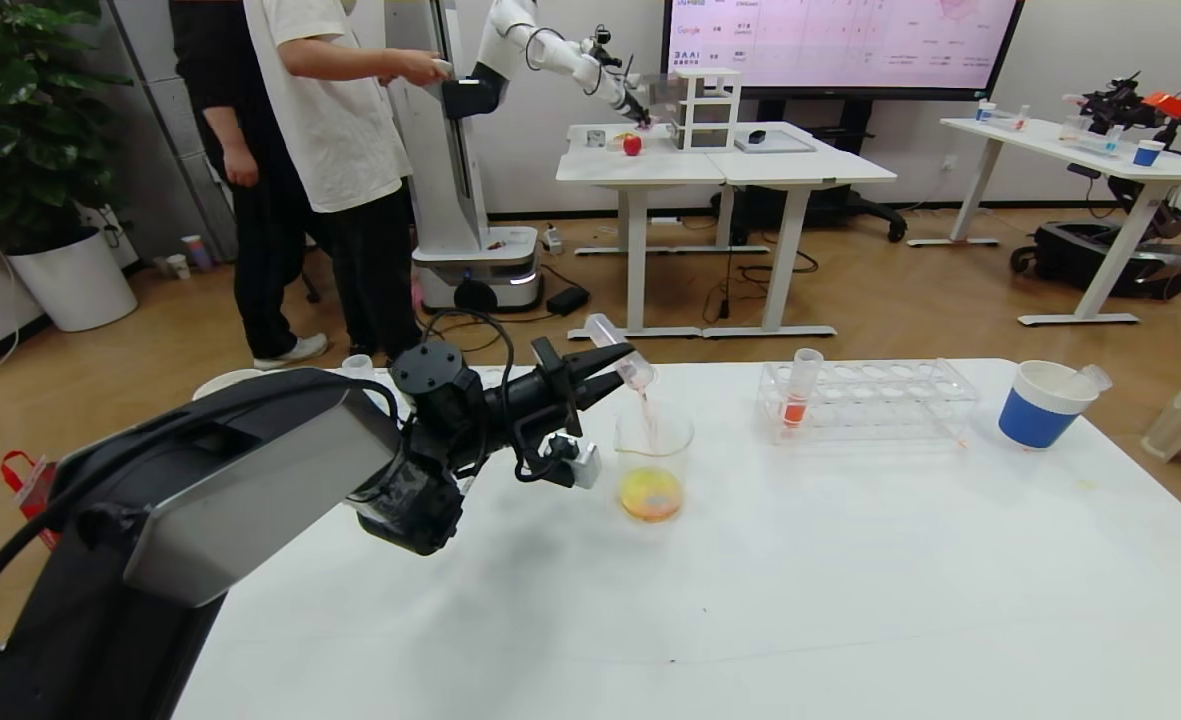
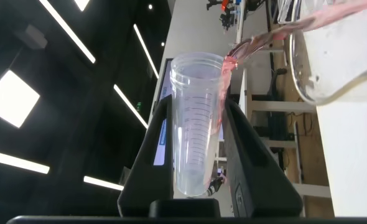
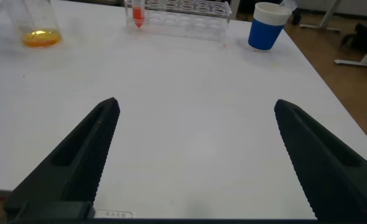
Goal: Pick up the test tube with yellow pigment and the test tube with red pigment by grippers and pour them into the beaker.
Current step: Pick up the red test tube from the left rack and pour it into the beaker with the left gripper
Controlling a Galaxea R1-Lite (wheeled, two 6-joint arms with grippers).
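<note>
My left gripper (image 1: 605,365) is shut on the test tube with red pigment (image 1: 618,352) and holds it tipped, mouth down, over the beaker (image 1: 653,455). A thin pink stream runs from the tube's rim into the beaker, which holds yellow-orange liquid. In the left wrist view the tube (image 2: 196,124) sits between my black fingers (image 2: 249,155), with pink liquid leaving its rim toward the beaker's rim (image 2: 305,81). My right gripper (image 3: 196,106) is open and empty above bare table, out of the head view. No tube with yellow liquid is in view.
A clear tube rack (image 1: 870,398) stands to the right of the beaker and holds a tube of orange-red liquid (image 1: 798,400). A blue-and-white paper cup (image 1: 1045,405) with a clear tube in it stands at the far right. People and another robot are beyond the table.
</note>
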